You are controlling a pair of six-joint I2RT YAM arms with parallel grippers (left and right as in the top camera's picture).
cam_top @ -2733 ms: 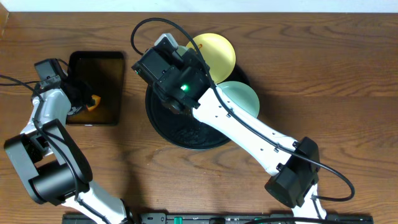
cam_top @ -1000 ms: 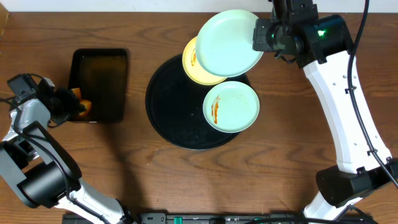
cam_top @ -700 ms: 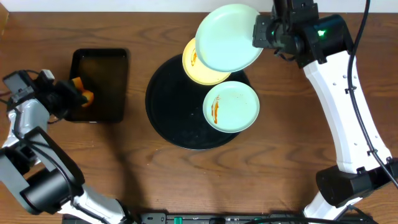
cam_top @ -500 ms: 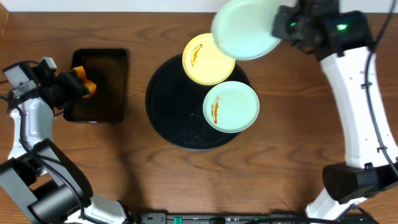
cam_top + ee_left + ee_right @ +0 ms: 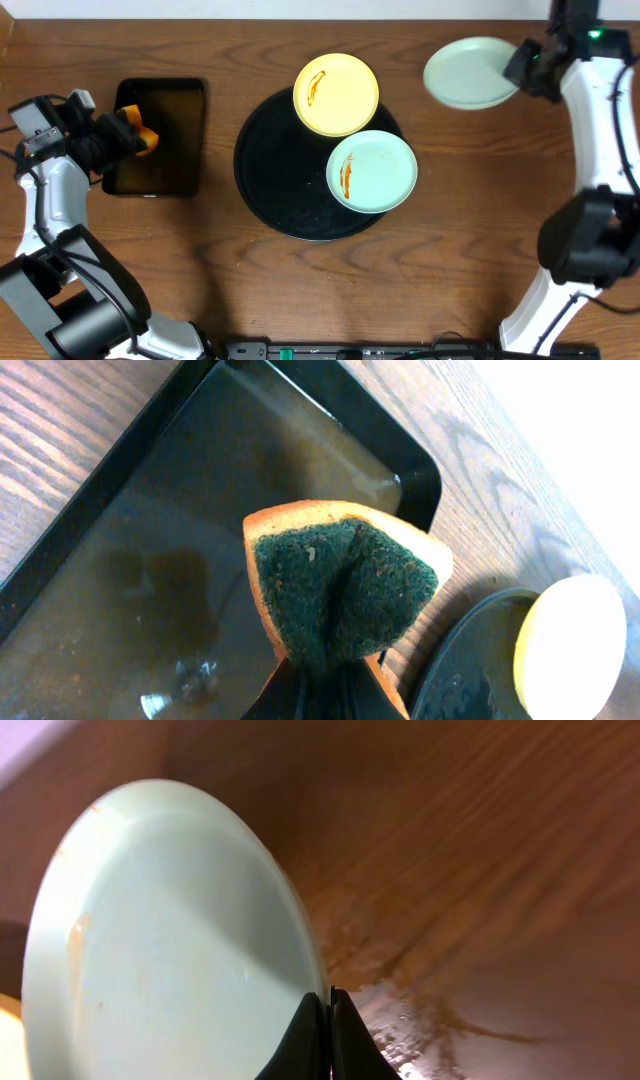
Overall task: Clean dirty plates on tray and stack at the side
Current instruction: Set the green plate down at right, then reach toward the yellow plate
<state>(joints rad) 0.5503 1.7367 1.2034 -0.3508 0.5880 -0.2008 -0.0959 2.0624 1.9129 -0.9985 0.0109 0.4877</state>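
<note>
Your right gripper (image 5: 325, 1010), jaws pinching a pale mint-green round plate (image 5: 170, 940), has swung it, seemingly clean, off the large round black tray (image 5: 265, 190) toward stacking; your left gripper (image 5: 325, 685) squeezes an orange-backed green sponge (image 5: 345, 585).

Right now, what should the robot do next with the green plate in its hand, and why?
Probably lower the held green plate flat onto the wood at the right and let go. The right gripper pinches its rim, tilted, clear of the round tray, and it looks mostly wiped. The yellow plate and other green plate there show sauce streaks.
</note>
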